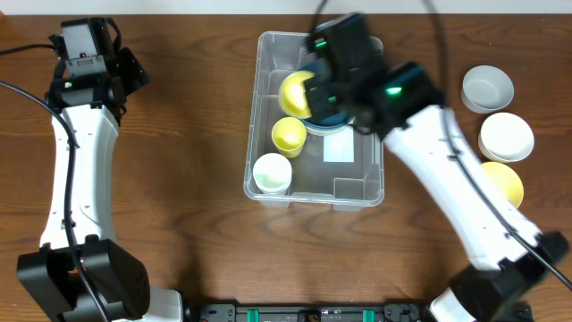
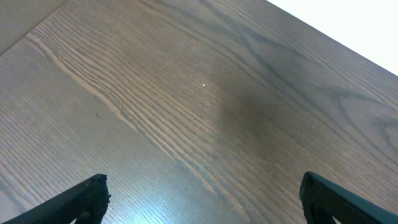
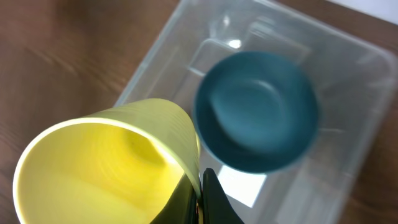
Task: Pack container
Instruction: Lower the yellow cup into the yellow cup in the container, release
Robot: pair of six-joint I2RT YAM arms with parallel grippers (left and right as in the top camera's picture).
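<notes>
The clear plastic container (image 1: pixel 268 46) stands at the table's middle, with a white label (image 1: pixel 339 148) on its base. Inside are a teal bowl (image 3: pixel 256 111), a yellow cup (image 1: pixel 289 134) and a white cup (image 1: pixel 271 173). My right gripper (image 3: pixel 200 196) is shut on the rim of another yellow cup (image 3: pixel 99 165), held above the container's far left part (image 1: pixel 295 92). My left gripper (image 2: pixel 202 199) is open and empty over bare wood at the far left (image 1: pixel 125 67).
To the right of the container lie a grey bowl (image 1: pixel 487 88), a white bowl (image 1: pixel 506 136) and a yellow bowl (image 1: pixel 502 182). The table is dark wood (image 1: pixel 179 224).
</notes>
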